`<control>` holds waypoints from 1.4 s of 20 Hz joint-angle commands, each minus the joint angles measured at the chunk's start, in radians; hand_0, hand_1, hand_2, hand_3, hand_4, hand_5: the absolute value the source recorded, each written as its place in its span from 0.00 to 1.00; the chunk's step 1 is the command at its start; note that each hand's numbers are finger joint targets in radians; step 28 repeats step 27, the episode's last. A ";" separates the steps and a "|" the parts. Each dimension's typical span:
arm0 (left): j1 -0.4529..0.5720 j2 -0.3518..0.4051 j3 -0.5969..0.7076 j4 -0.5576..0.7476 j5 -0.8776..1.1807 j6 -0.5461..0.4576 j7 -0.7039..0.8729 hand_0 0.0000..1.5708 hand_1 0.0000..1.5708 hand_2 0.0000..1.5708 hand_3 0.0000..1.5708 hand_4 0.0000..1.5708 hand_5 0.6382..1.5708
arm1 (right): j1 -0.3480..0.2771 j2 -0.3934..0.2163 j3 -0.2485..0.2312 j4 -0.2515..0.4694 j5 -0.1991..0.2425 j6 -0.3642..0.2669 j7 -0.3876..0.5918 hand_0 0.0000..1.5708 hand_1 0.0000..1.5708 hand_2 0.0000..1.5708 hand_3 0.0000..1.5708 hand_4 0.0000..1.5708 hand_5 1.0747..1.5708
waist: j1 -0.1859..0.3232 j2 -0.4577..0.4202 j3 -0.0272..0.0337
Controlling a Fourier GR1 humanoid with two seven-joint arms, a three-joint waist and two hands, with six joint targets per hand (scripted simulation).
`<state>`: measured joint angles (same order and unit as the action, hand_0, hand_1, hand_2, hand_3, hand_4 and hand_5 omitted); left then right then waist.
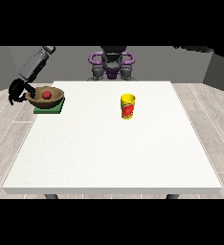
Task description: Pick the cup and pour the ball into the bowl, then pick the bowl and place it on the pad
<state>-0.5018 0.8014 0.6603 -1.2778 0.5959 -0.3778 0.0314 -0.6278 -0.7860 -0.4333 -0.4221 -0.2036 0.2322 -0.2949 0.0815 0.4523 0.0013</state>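
the brown wooden bowl (46,97) with the small red ball (47,94) inside sits on the green square pad (50,108) at the white table (114,153) corner. the robot hand (17,92) at the view's left has curled fingers at its rim. the bowl looks stiff and light; the rim seems the best hold. the yellow cup (128,107) stands apart.
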 commanded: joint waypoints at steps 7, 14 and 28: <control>0.021 0.005 -0.039 0.053 0.018 -0.007 0.054 0.00 0.00 0.00 0.00 0.43 0.98 | 0.005 0.119 0.075 0.028 0.064 -0.078 0.033 1.00 1.00 1.00 0.69 0.62 0.99 | -0.002 -0.115 -0.0009; 0.033 0.062 -0.005 0.167 0.002 -0.058 0.005 0.00 0.00 0.00 0.00 0.41 0.97 | -0.025 0.019 -0.020 0.067 -0.034 -0.048 0.196 0.85 0.85 1.00 0.67 0.00 1.00 | -0.022 -0.138 -0.0015; 0.101 -0.101 -0.163 0.074 0.019 0.049 0.204 0.00 0.00 0.00 0.00 0.63 1.00 | -0.081 0.037 0.071 -0.005 0.018 0.040 0.278 0.00 0.00 0.00 0.00 0.45 0.29 | -0.073 -0.531 -0.0048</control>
